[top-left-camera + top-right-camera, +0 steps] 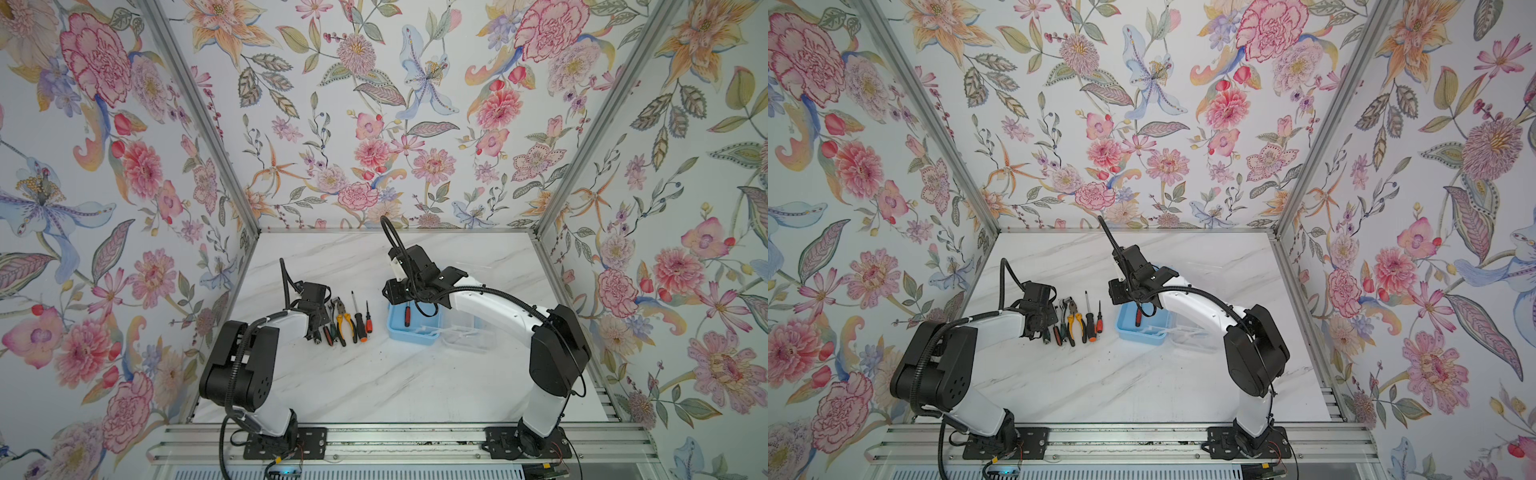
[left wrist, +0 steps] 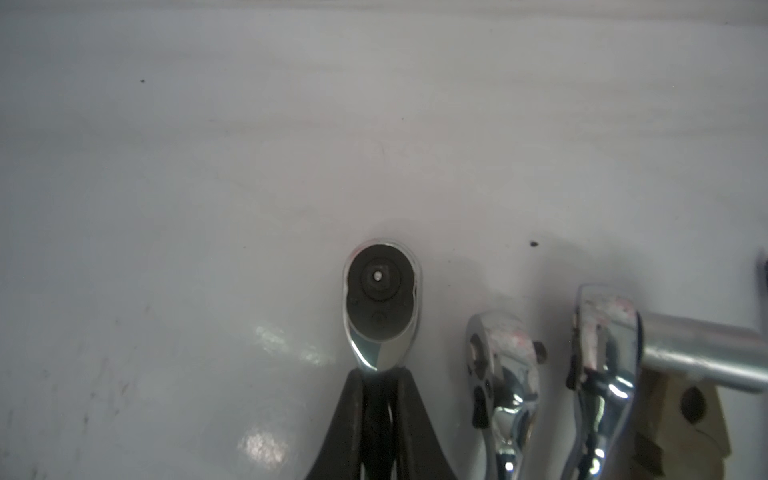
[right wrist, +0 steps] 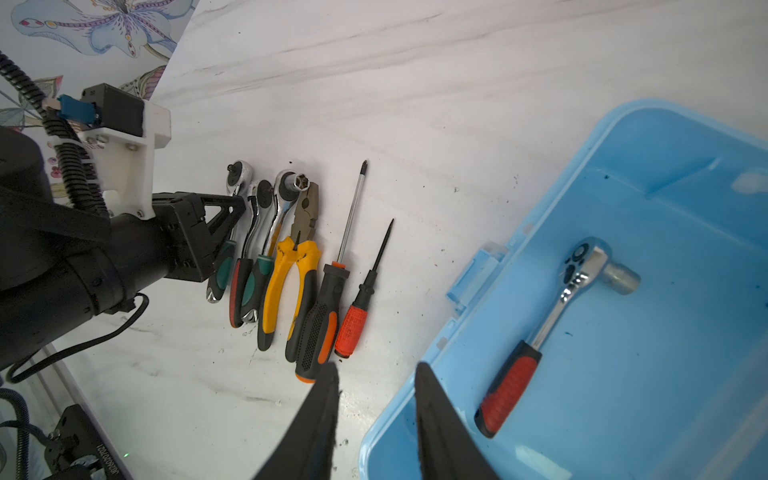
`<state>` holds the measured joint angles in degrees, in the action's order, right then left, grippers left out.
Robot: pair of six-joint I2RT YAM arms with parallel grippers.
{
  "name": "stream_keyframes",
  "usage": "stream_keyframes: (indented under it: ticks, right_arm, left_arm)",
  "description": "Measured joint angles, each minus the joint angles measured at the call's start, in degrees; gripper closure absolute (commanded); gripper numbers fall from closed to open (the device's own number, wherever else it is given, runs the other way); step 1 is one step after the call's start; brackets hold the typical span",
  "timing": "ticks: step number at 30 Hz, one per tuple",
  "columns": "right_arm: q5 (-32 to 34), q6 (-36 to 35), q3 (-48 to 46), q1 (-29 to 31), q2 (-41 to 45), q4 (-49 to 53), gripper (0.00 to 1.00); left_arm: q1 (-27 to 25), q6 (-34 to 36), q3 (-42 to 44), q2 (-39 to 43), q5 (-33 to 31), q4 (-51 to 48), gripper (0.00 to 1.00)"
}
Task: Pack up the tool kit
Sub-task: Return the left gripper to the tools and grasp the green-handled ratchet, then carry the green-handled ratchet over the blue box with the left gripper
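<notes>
Blue plastic marks the progress in both top views: the pale blue rectangular plastic box (image 1: 411, 340) stands open on the white marble-patterned table (image 1: 374, 386), with what looks like its clear plastic lid (image 1: 469, 338) just beside it. It holds a single ratchet wrench with a chrome shank and red-and-black grip (image 1: 407, 316), while a row of six hand tools (image 1: 1075, 322) lies outside it, so packing looks barely begun, with six items and the lid left to do. From the left wrist, the left tool (image 2: 380, 376) has its black tapered fingers pressed together on the narrow neck of the outermost chrome ratchet with a round black drive face (image 2: 381, 299); whether it touches the table I cannot tell. Beside it sit a second mirror-bright ratchet head (image 2: 503, 357) and a third ratchet head (image 2: 602, 345) carrying a dull grey cylindrical socket (image 2: 702, 353). From the right wrist, the right tool (image 3: 376, 368) hangs empty near the box's rim, its fingers spread. The pinched ratchet shows a green-and-black rubbery grip here, and its neighbours have red-and-black and green-and-black grips. Next come pliers with glossy yellow handles and dull steel jaws (image 3: 291, 270), a long cross-tip screwdriver with a dimpled black-and-orange handle (image 3: 320, 324) and a short screwdriver with a thin black shank and ribbed orange-red grip (image 3: 353, 328). The box's floor is smooth, flecked with dark specks.
</notes>
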<state>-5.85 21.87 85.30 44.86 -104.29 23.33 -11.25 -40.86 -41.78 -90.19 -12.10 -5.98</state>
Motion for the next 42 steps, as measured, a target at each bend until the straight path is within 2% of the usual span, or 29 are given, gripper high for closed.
stream_keyframes:
  ticks: [5, 10, 14, 19, 23, 31, 38, 42]
  right_arm:
    - [0.0, 0.5, -0.6, -0.3, 0.5, -1.1, 0.68]
    - [0.2, 1.7, -6.8, -3.7, 6.6, -2.9, 0.69]
    - [0.5, 2.9, -12.0, -9.3, 12.6, -4.0, 0.69]
    - [2.0, 4.0, -16.7, -13.5, 18.5, -4.7, 0.69]
    - [2.4, 4.6, -18.8, -13.5, 20.9, -5.0, 0.69]
    - [2.4, 5.6, -21.3, -13.5, 21.5, -5.2, 0.69]
    - [2.0, 5.9, -21.4, -13.5, 21.5, -6.3, 0.69]
    - [1.7, 6.1, -21.4, -13.5, 21.4, -6.5, 0.68]
  left_arm:
    - [-2.6, 0.6, -6.8, 7.2, -0.9, -7.0, 1.00]
    - [-13.7, 1.0, -22.2, 7.8, -2.1, -8.5, 1.00]
    - [-23.3, 0.4, -33.2, 2.3, -0.2, -5.5, 1.00]
    - [-30.1, -0.9, -39.5, -9.8, 3.6, -1.8, 1.00]
    - [-31.7, -2.3, -39.2, -17.4, 6.2, -2.0, 1.00]
    - [-31.7, -3.1, -37.7, -21.6, 6.7, -2.7, 1.00]
    - [-31.7, -2.4, -40.6, -28.6, 3.6, -5.0, 1.00]
    - [-31.6, -2.4, -42.9, -29.9, 2.4, -6.4, 1.00]
